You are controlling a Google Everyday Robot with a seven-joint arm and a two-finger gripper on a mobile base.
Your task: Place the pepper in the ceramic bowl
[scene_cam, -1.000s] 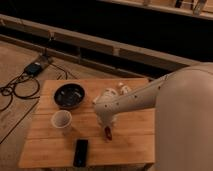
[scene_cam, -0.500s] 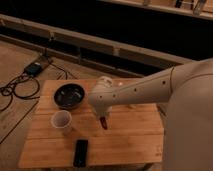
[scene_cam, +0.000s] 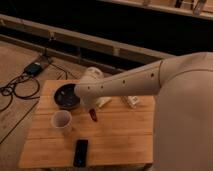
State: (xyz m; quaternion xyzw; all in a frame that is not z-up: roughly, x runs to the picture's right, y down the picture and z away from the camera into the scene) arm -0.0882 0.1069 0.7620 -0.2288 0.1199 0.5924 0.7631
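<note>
- Tool point(scene_cam: 92, 109) pinches the pepper point(scene_cam: 93, 116), held above the surface point(scene_cam: 120, 135), just right of the bowl point(scene_cam: 65, 96).
- Pickup looks done; carrying it over the bowl and releasing remain.

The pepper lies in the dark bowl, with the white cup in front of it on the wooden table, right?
Not in the bowl: the camera view shows the pepper held by the shut end effector above the table, beside the bowl. The cup stands as stated.
</note>
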